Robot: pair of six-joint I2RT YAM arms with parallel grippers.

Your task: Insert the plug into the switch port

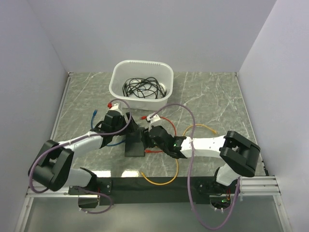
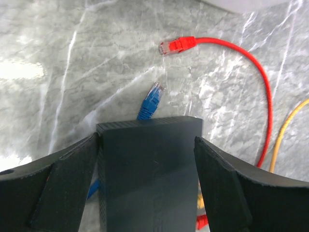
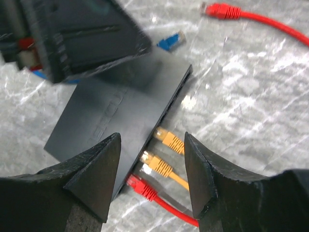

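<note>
Two yellow plastic plugs [image 3: 170,139] and one red plug [image 3: 140,186] sit in the port row of the flat matte-black rectangular switch [image 3: 111,111] on the grey marble table [image 3: 251,96]. The left gripper [image 2: 147,141] clamps the switch's sides. The right gripper [image 3: 152,145] hovers over the plugs, jaws apart.

walls [image 1: 145,29]: plain white, 3 sides | tabletop [image 1: 212,96]: grey-green marble w/ white veins

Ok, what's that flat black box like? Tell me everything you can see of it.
The switch is a thin, matte-black rectangular box, plastic-looking, lying flat on the marble table. Along one long edge two yellow plugs and a red plug sit in its ports. The left gripper has a finger against each side. A loose blue plug lies by its far corner.
</note>
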